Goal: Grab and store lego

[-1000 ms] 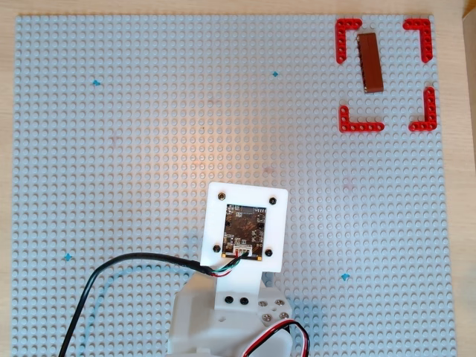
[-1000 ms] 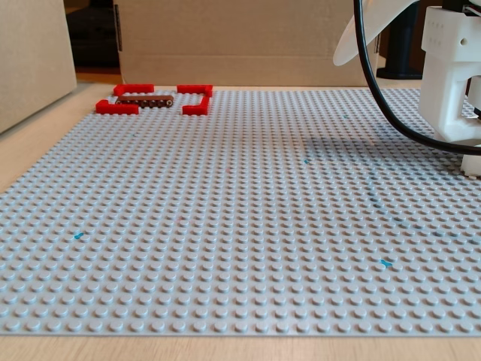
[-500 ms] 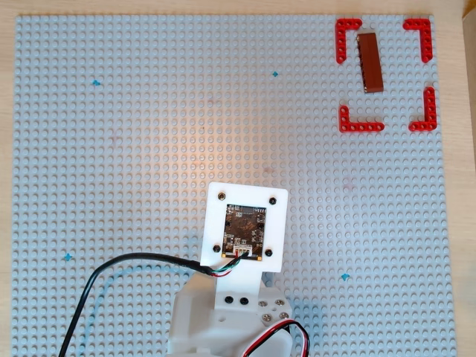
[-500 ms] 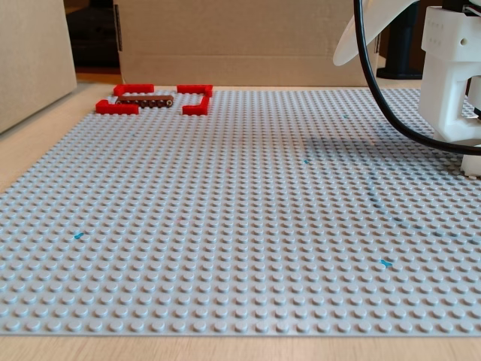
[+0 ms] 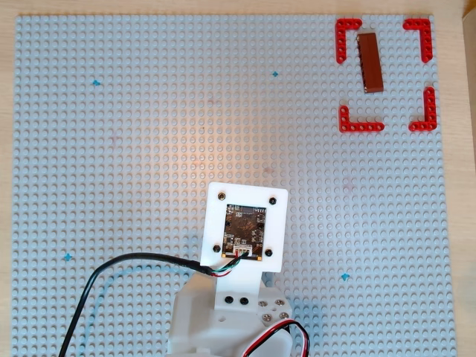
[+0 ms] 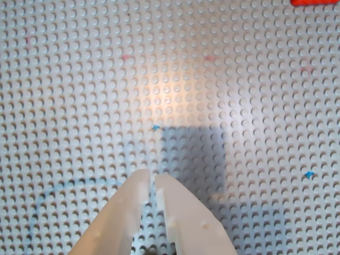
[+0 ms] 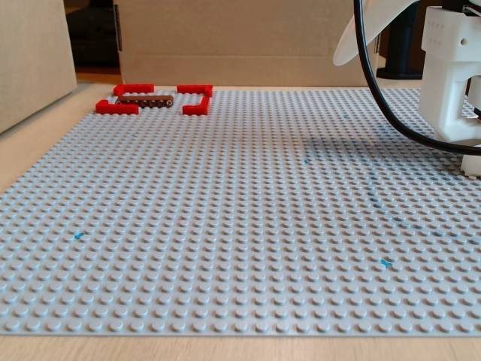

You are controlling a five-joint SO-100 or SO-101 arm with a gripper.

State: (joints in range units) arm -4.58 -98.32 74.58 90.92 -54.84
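The lego (image 5: 370, 62) is a long reddish-brown studded brick. It lies on the grey baseplate (image 5: 149, 149) inside a frame of red corner pieces (image 5: 361, 123) at the top right of the overhead view. In the fixed view the lego (image 7: 145, 98) sits at the far left. My gripper (image 6: 151, 178) shows in the wrist view at the bottom edge, its white fingers (image 6: 180, 212) nearly touching with nothing between them. It hovers over bare studs, far from the lego. In the overhead view the white wrist plate (image 5: 245, 230) hides the gripper.
A black cable (image 5: 111, 271) runs from the wrist plate to the lower left. Cardboard walls (image 7: 225, 37) stand behind the baseplate and at the left in the fixed view. Small blue marks (image 5: 344, 277) dot the plate. One red piece (image 6: 313, 2) peeks in at the wrist view's top right.
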